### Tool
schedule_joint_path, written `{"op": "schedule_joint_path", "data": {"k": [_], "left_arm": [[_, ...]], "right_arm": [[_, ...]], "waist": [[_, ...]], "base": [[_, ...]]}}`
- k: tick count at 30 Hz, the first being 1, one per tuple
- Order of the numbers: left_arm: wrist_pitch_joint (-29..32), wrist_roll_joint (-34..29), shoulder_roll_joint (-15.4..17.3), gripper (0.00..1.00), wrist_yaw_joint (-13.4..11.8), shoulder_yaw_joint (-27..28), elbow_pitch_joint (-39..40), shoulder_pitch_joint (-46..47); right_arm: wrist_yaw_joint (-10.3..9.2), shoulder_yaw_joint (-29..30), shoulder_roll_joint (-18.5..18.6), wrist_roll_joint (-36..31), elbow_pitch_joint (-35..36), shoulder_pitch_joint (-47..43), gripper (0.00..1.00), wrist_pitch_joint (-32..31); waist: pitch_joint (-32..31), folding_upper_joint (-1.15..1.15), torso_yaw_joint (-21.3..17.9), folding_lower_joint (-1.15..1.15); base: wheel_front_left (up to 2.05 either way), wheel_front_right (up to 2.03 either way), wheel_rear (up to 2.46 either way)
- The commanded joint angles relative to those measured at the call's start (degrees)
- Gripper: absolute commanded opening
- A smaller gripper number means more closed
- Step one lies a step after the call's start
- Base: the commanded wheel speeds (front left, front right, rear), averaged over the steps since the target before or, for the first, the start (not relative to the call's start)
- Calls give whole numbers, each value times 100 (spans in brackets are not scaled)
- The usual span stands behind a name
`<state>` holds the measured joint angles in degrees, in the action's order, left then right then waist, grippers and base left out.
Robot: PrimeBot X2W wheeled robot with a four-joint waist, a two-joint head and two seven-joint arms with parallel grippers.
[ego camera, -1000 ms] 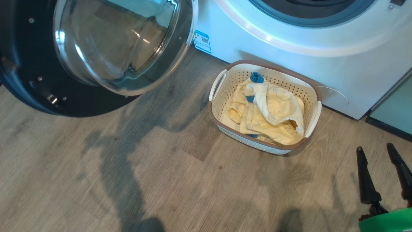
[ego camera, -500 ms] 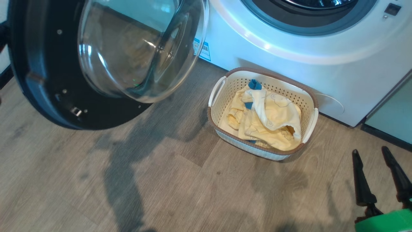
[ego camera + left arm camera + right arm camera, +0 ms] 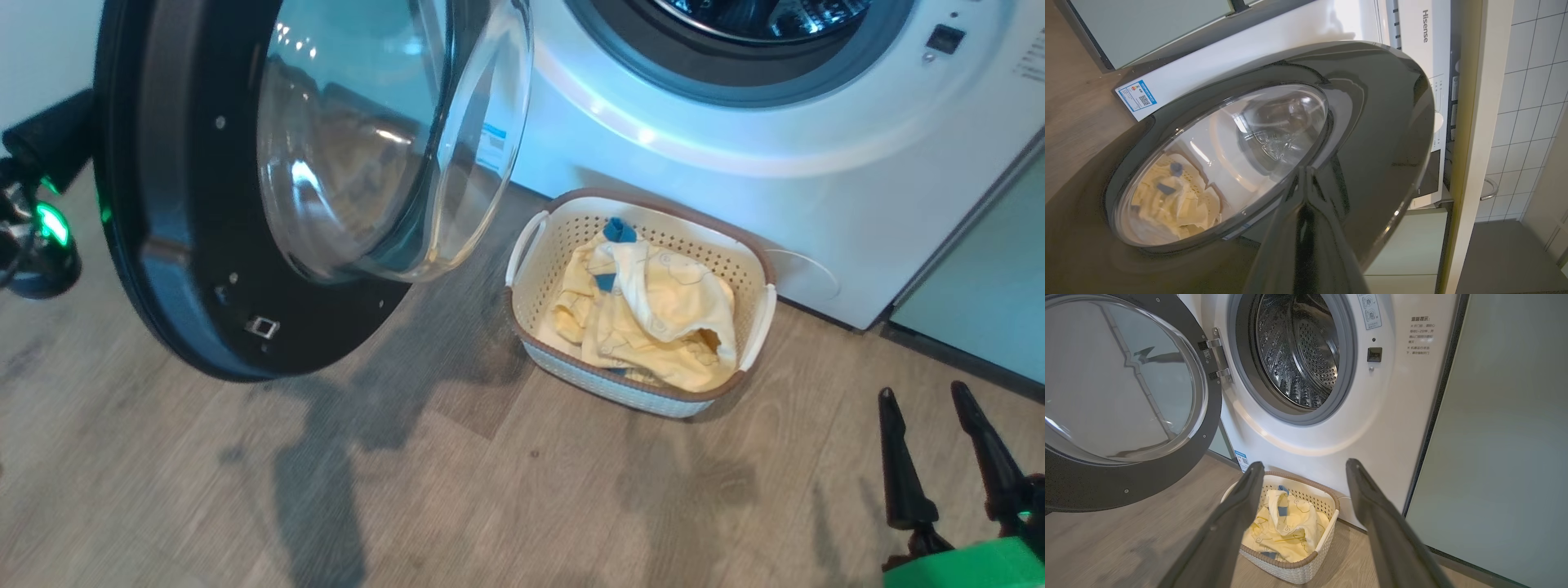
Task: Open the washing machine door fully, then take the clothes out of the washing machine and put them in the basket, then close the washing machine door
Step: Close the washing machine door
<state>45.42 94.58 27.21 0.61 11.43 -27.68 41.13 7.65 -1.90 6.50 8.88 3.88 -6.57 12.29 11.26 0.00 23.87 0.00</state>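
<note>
Glossy black washing machine door [image 3: 188, 269], perforated plastic basket [image 3: 539, 282], soft cloth clothes [image 3: 653, 318].

Counting one washing machine [image 3: 735, 188], one washing machine door [image 3: 163, 269] and one basket [image 3: 531, 286]. Counting two grippers too, the left gripper [image 3: 1306, 169] and the right gripper [image 3: 922, 390], each showing two fingers [image 3: 1229, 522]. Leaving the clothes [image 3: 653, 318] uncounted — lying heaped, pieces blurring together.

Clothes [image 3: 653, 318] pale yellow, blue patches; basket [image 3: 543, 282] cream, brown rim; door [image 3: 155, 204] black.

Looks like a home laundry corner: washing machine [image 3: 1392, 416] set beside pale green cabinet panels [image 3: 1506, 437], wood-plank floor [image 3: 457, 490], white wall tiles [image 3: 1531, 81].
</note>
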Motion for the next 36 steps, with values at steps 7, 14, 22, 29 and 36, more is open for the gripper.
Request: {"op": "schedule_joint_path", "data": {"k": [7, 14, 22, 29, 36], "left_arm": [[384, 142, 176, 0, 174, 145, 446, -319], [581, 252, -33, 0, 277, 55, 660, -564], [633, 334, -235, 0, 189, 10, 1024, -734], [684, 378, -337, 0, 73, -35, 1434, -812], [673, 458, -462, 0, -13, -21, 1723, -823]], "right_arm": [[-16, -143, -140, 49, -30, 242, 100, 197], [-16, -153, -227, 67, -109, 273, 100, 249], [-16, -173, -298, 113, -156, 379, 100, 268], [-16, -139, -337, 156, -88, 460, 100, 270], [-16, -151, -357, 214, -28, 659, 100, 270]], "waist": [[-248, 0, -266, 0], [-341, 0, -467, 0], [-315, 0, -855, 0], [-197, 0, -1194, 0], [33, 0, -1646, 0]], "base": [[0, 0, 0], [0, 0, 0], [0, 0, 0], [0, 0, 0], [0, 0, 0]]}}
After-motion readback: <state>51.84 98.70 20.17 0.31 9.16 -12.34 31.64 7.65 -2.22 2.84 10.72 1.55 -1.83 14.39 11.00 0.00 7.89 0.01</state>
